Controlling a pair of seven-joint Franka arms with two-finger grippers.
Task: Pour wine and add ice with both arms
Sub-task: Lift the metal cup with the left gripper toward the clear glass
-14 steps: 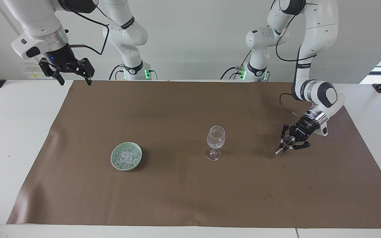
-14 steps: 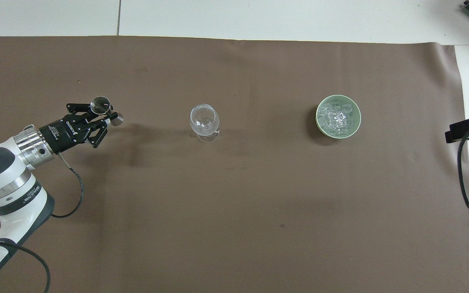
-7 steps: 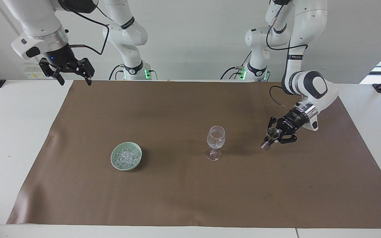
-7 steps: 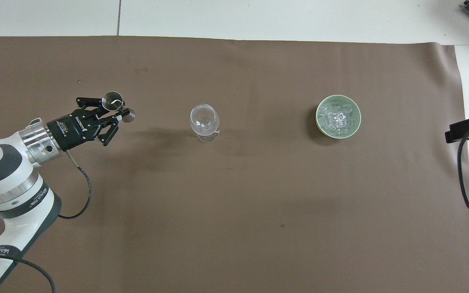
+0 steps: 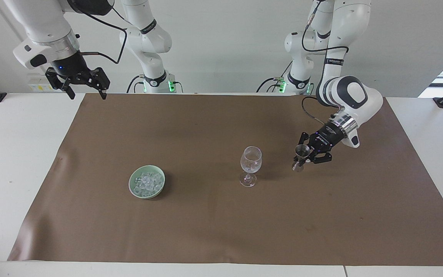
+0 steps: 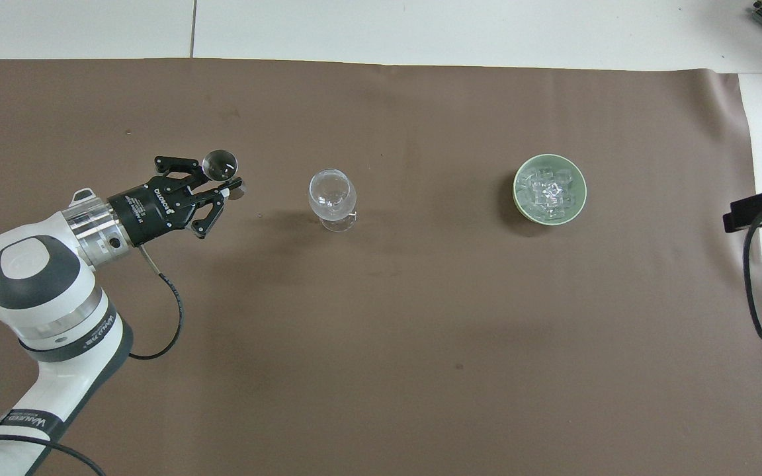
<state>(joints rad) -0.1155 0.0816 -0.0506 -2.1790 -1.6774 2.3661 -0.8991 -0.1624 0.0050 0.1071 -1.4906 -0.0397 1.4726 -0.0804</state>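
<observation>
A clear wine glass (image 5: 251,161) (image 6: 333,192) stands upright mid-cloth. My left gripper (image 5: 303,156) (image 6: 227,184) hangs low over the cloth beside it, toward the left arm's end, shut on the waist of a small metal jigger (image 5: 302,149) (image 6: 220,164). The jigger is upright and clear of the glass. Wine is hidden; the jigger's inside does not show. Ice (image 5: 147,182) (image 6: 548,192) is heaped in a pale green bowl (image 5: 130,184) (image 6: 517,192) toward the right arm's end. My right gripper (image 5: 87,94) waits open and high over the cloth's corner near its base.
A brown cloth (image 5: 214,227) (image 6: 381,330) covers most of the white table (image 5: 10,154). A black cable (image 6: 755,291) and a black part of the right arm (image 6: 758,206) show at the overhead view's edge.
My left gripper has carried the jigger across the cloth toward the wine glass and a little higher. The right arm, the glass and the bowl have stayed put.
</observation>
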